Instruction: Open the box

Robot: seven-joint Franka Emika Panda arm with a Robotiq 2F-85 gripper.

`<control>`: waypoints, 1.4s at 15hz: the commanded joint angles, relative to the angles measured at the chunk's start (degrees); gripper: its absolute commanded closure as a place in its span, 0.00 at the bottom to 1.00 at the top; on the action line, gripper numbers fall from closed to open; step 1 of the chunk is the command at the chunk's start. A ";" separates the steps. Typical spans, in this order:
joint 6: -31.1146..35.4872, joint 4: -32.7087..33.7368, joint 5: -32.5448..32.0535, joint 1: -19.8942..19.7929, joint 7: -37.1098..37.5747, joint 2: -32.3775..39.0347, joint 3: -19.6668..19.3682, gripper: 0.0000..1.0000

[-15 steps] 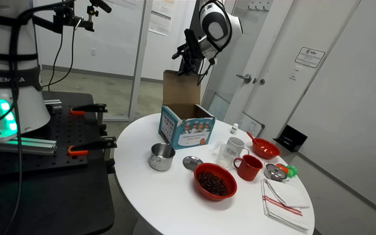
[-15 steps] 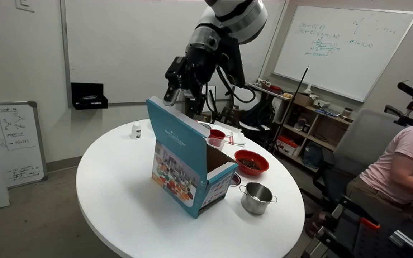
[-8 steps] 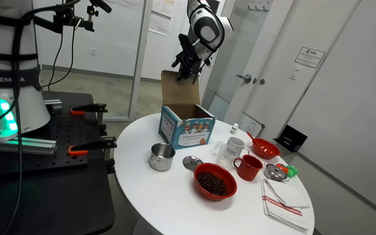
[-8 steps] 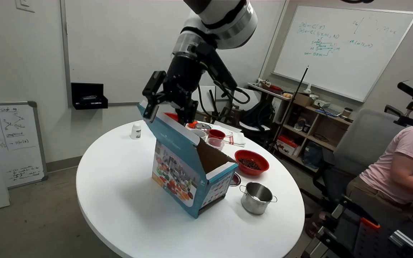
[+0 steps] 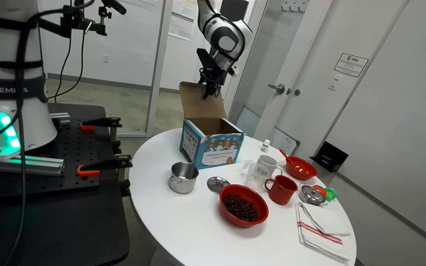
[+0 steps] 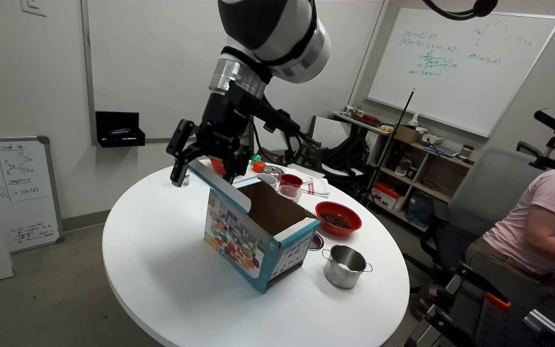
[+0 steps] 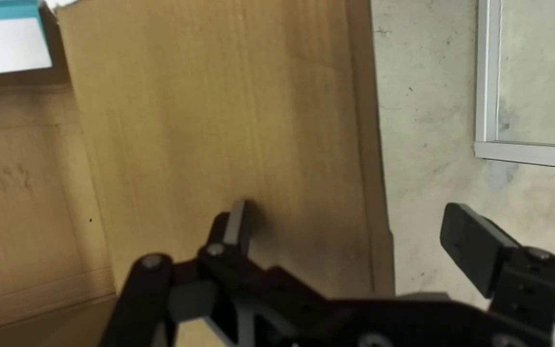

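The teal-blue cardboard box point(image 5: 218, 149) stands on the white round table, its top open; it also shows in an exterior view point(image 6: 239, 236). Its brown lid flap point(image 5: 197, 105) is raised and leans outward, away from the opening. In the wrist view the flap point(image 7: 219, 120) fills the middle, with part of the box's inside at left. My gripper point(image 7: 347, 219) is open and straddles the flap's free edge. One finger is over the flap's inner face, close to or touching it; the other is beyond the edge. In an exterior view the gripper point(image 6: 205, 176) is at the flap's top.
A steel pot point(image 5: 183, 178) and a red bowl of dark beans point(image 5: 243, 205) stand near the box. A red mug point(image 5: 281, 189), a white mug point(image 5: 268, 163), another red bowl point(image 5: 301, 169) and a folded towel point(image 5: 322, 231) lie farther along the table point(image 6: 171, 289). A white bottle point(image 5: 265, 145) stands behind.
My gripper has moved down and outward at the flap's top. The flap has tilted farther back, away from the opening, so more of the box's inside shows. The box body has stayed in place.
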 commanded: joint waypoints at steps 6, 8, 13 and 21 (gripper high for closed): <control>2.14 -0.06 -4.20 2.40 6.29 0.74 0.14 0.00; 2.23 -0.11 -5.23 3.09 5.64 1.58 0.29 0.00; 1.79 1.09 -7.30 4.22 4.51 4.53 1.13 0.00; 7.68 1.23 -11.82 6.21 6.69 7.15 -1.53 0.00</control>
